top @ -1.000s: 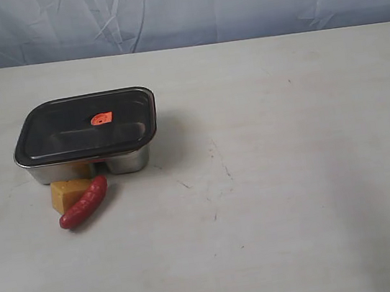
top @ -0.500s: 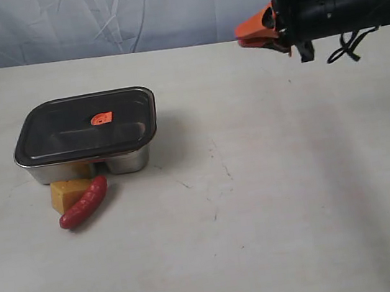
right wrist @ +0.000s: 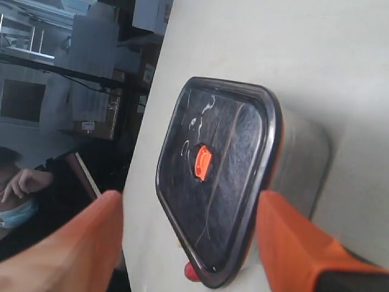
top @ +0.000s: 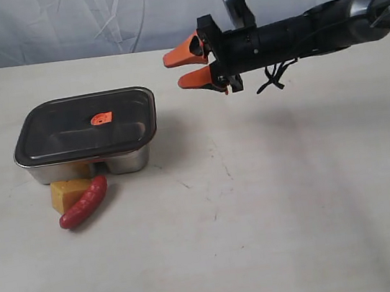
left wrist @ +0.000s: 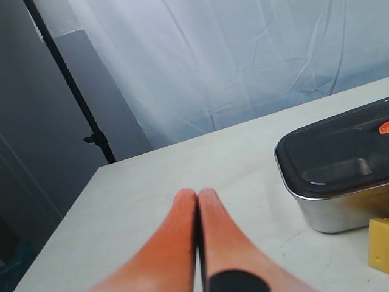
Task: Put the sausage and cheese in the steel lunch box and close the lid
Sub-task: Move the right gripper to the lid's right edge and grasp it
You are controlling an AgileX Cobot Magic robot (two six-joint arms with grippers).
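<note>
The steel lunch box (top: 126,161) stands at the left of the table with the dark lid (top: 69,131) on it, orange valve (top: 102,118) in the middle. The yellow cheese (top: 66,192) and the red sausage (top: 84,202) lie touching each other on the table just in front of the box. My right gripper (top: 174,72) hangs open in the air to the right of the box, above lid height, pointing at it. Its wrist view shows the lid (right wrist: 234,140) between the spread fingers (right wrist: 100,237) and a sausage tip (right wrist: 191,272). My left gripper (left wrist: 197,194) is shut and empty, with the box (left wrist: 340,210) off to one side.
A pale wrinkled curtain (top: 125,14) runs behind the table's far edge. The table surface (top: 263,216) is bare white with faint scuffs. A dark stand pole (left wrist: 73,91) rises beyond the table corner in the left wrist view.
My right arm has come in from the right and moved left toward the box. Its jaws now stand visibly apart. The box, cheese and sausage have not moved.
</note>
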